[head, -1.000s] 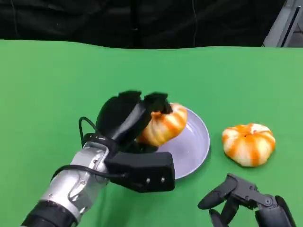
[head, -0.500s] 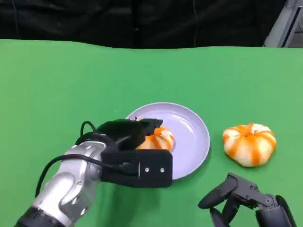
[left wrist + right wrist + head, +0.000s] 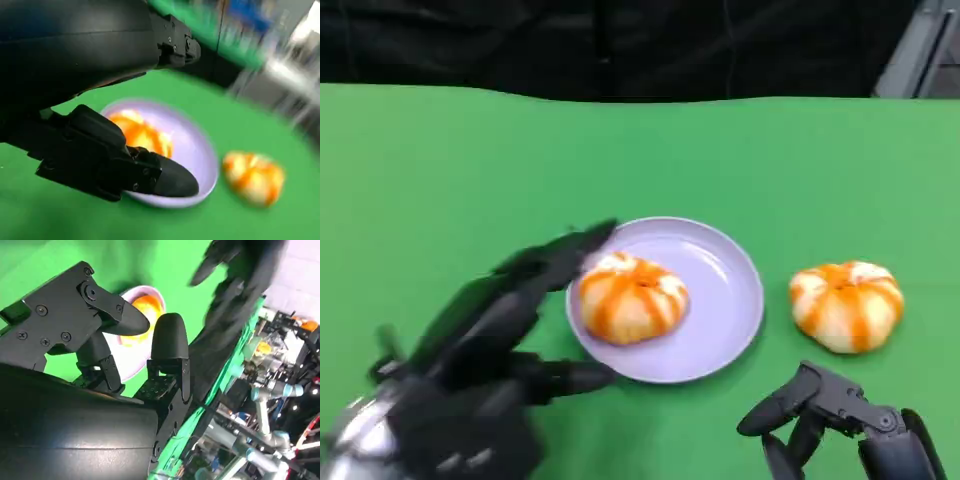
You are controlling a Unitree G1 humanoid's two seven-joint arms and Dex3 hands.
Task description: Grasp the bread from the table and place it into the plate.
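Green table (image 3: 440, 160) fills most of the head view, flat cloth-like surface, plain. Black curtain backdrop (image 3: 620, 45) runs along the table's far edge; a grey metal frame piece (image 3: 920, 50) shows at the far right corner. The right wrist view shows blurred lab clutter beyond the table edge, incl. a grey robot arm (image 3: 265, 405), details too blurred to tell.

Landmark: lavender plate (image 3: 725, 290), round, flat on the table, roughly centre.

Left hand (image 3: 505, 320) is big and motion-blurred, on the near-left side of the plate. Fingers spread apart, released, holding nothing. One fingertip reaches over the plate's left rim, another lies at the plate's near-left edge; actual contact with the plate cannot be told because of blur. In the left wrist view the plate (image 3: 195, 150) sits past the black fingers (image 3: 165, 177), nothing between them.

Right hand (image 3: 840, 425) is near-right of the plate, well apart from it, low over the table. Fingers loosely curled and apart, empty.

Bread (image 3: 632, 296), orange-and-white striped bun, rests inside the plate, on its left half, free of both hands. Round-ish dome, slightly wider than deep, long axis running roughly left-right across the plate; top pleats face up. No clear pointing end.

Second bread (image 3: 846, 303), same striped look, sits on the table right of the plate, just clear of its rim, top up.
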